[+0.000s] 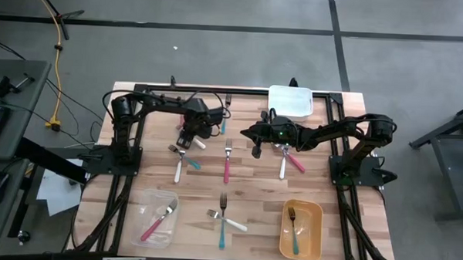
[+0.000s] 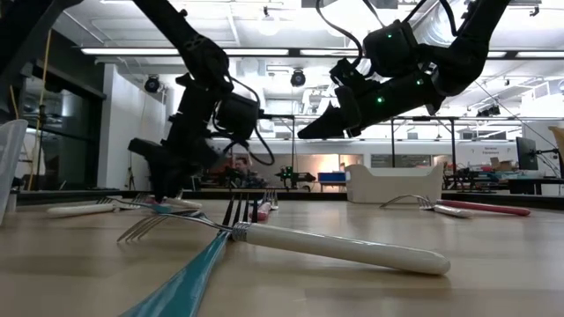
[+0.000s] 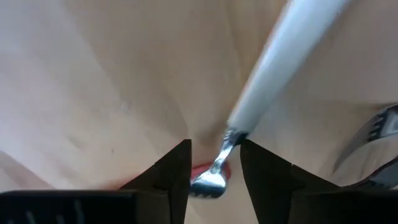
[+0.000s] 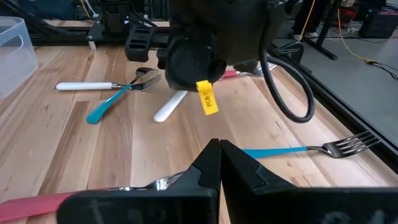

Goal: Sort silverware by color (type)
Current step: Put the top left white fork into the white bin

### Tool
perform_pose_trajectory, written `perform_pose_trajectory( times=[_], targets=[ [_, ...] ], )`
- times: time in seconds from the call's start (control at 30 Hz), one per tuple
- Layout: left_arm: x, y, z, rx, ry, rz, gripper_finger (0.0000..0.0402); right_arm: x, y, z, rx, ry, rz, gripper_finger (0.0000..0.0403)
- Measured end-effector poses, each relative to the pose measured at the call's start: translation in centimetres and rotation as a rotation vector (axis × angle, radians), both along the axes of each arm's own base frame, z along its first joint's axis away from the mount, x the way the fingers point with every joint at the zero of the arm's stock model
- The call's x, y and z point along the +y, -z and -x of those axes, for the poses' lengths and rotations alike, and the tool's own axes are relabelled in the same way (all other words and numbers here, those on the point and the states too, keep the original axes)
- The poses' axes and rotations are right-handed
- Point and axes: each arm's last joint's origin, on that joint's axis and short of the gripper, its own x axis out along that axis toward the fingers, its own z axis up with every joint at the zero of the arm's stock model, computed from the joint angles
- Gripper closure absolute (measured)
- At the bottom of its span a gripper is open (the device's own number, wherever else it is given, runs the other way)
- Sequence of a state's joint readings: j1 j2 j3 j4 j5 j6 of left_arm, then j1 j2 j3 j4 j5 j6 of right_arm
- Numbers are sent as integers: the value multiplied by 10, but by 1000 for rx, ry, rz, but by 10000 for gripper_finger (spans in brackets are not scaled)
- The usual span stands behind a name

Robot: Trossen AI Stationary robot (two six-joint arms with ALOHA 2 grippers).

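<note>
My left gripper (image 1: 185,138) points down over the table's left half, open. In the left wrist view its fingers (image 3: 174,180) stand on either side of the metal neck (image 3: 219,163) of a white-handled utensil (image 3: 280,62). The utensil lies on the table, with its head over a red handle (image 3: 202,169). My right gripper (image 1: 256,146) hangs shut above the table's middle with nothing between its fingers (image 4: 219,155). Under and beside it lie a pink-handled utensil (image 4: 31,204) and a teal fork (image 4: 292,150). More silverware lies loose: a pink fork (image 1: 226,167) and a crossed white and teal pair (image 1: 180,167).
At the near edge stand a clear container (image 1: 157,216) with a pink fork and a yellow container (image 1: 301,227) with a teal fork. Between them lies a crossed teal and white pair (image 1: 224,221). A white container (image 1: 290,101) stands at the far edge. White and pink utensils (image 1: 288,163) lie at the right.
</note>
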State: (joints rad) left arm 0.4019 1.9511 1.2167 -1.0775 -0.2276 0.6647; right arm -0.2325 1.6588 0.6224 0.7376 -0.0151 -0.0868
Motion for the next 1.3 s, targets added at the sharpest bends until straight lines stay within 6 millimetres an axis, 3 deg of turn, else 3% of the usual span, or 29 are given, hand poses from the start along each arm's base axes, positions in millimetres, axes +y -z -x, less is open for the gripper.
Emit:
perform_pose_trajectory(
  times=[0.3, 0.63, 0.77, 0.97, 1.2, 1.3],
  targets=[
    [2, 0, 0, 0, -14, -20, 282, 0, 0, 0, 0, 0, 0, 402],
    [1, 1, 1, -37, -96, 28, 379, 0, 0, 0, 0, 0, 0, 402],
    [3, -5, -4, -74, -128, 20, 399, 0, 0, 0, 0, 1, 0, 402],
    [2, -30, -7, -289, -267, 88, 401, 0, 0, 0, -1, 0, 0, 402],
    [0, -55, 4, -648, -443, 158, 401, 0, 0, 0, -3, 3, -6, 402],
    [-3, -58, 10, -785, -502, 182, 401, -2, -3, 0, -54, 48, -107, 402]
  ],
)
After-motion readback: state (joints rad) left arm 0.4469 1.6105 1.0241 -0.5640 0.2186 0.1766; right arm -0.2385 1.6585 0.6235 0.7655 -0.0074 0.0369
